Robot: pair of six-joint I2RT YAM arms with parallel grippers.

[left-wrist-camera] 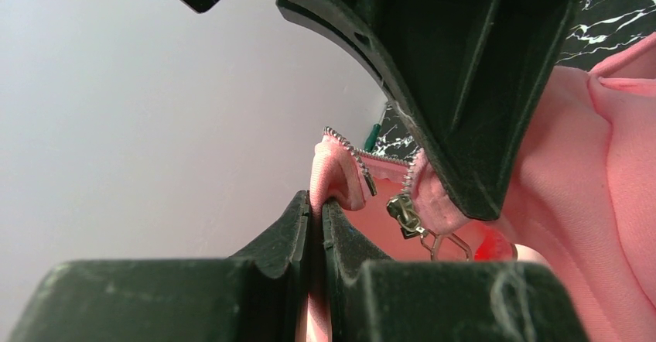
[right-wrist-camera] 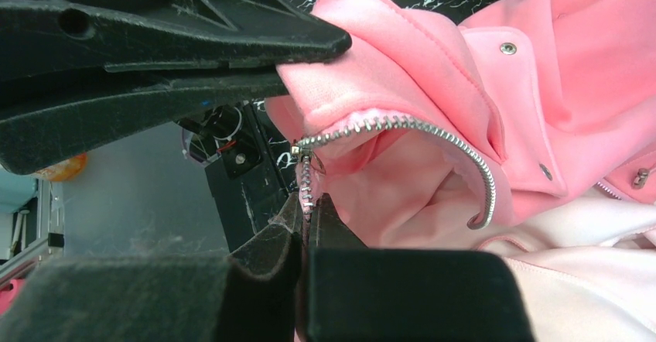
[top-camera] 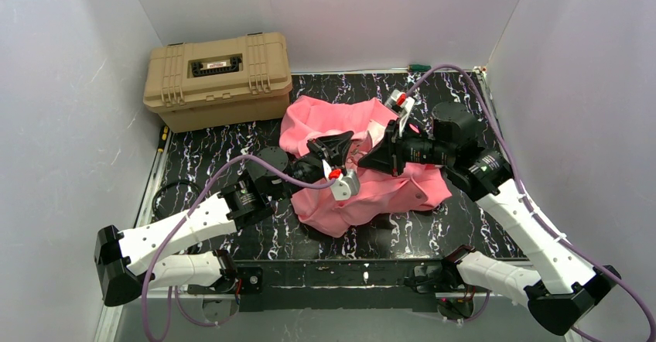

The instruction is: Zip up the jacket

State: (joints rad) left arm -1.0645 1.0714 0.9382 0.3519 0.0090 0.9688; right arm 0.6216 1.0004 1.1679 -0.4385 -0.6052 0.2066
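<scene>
Two arms are seen reaching in from the near edge of a table [top-camera: 203, 155] whose top is black with white marbled veining. The space is closed in by plain white walls [top-camera: 66, 87] at the left, back and right. A tan case [top-camera: 219, 79] with a latched lid is set in the back left corner. A yellow-handled tool [top-camera: 162, 136] is laid along the left edge, and a green-handled one [top-camera: 418, 67] against the back wall. Purple cables [top-camera: 193, 203] are strung along both arms.

The jacket [top-camera: 371, 191] is heaped in the middle of the table, slightly toward the back, with its left edge just beside the case's near right corner; whether they touch cannot be told. Part of it is lifted off the surface between the two grippers.

The left gripper [left-wrist-camera: 316, 220] is closed, and a fold of pink fabric beside the zipper is pinched between its fingers. The right gripper [right-wrist-camera: 304, 222] is likewise closed, on the zipper tape just below the end of the teeth [right-wrist-camera: 433, 129]. The metal slider [left-wrist-camera: 404, 214] is seen hanging between the two grips, its pull tab dangling. The teeth are parted above it, and the pale pink lining is shown inside. A snap [right-wrist-camera: 508, 48] is visible on a pocket flap.
</scene>
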